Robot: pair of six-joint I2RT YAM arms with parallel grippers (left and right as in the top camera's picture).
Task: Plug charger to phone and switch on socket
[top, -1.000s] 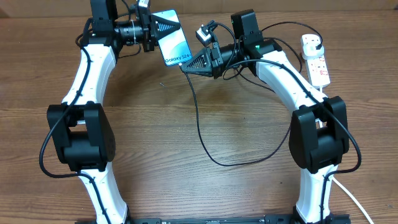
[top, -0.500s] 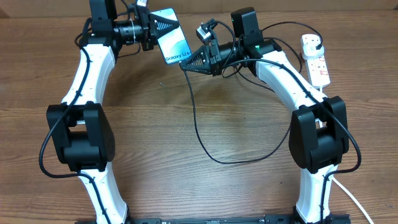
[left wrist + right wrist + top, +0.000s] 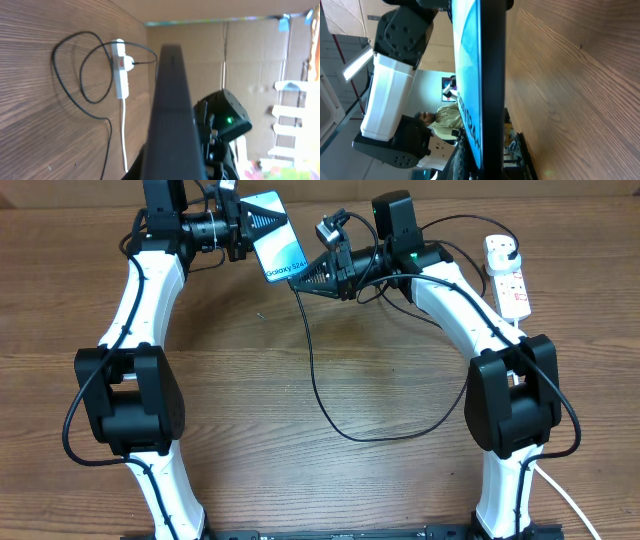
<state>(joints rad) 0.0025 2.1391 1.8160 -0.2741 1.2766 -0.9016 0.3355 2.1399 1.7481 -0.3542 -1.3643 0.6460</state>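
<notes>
My left gripper (image 3: 258, 222) is shut on the phone (image 3: 277, 242), which it holds off the table at the back with the light-blue screen facing up. The phone shows edge-on as a dark slab (image 3: 170, 110) in the left wrist view and as a blue face with a black rim (image 3: 470, 75) in the right wrist view. My right gripper (image 3: 299, 281) is shut on the charger tip at the phone's lower edge. The thin black charger cable (image 3: 318, 370) hangs from there and loops over the table. The white socket (image 3: 508, 278) lies at the far right, with a white plug (image 3: 505, 248) in it.
The socket (image 3: 120, 75) and the cable loops (image 3: 75, 95) also show in the left wrist view. A thick white cord (image 3: 565, 500) runs off the front right corner. Both arm bases (image 3: 130, 400) stand at the table's near sides. Cardboard walls rise behind the table.
My right gripper with the charger tip has edged slightly up towards the phone's lower edge. The left gripper and phone have barely shifted.
</notes>
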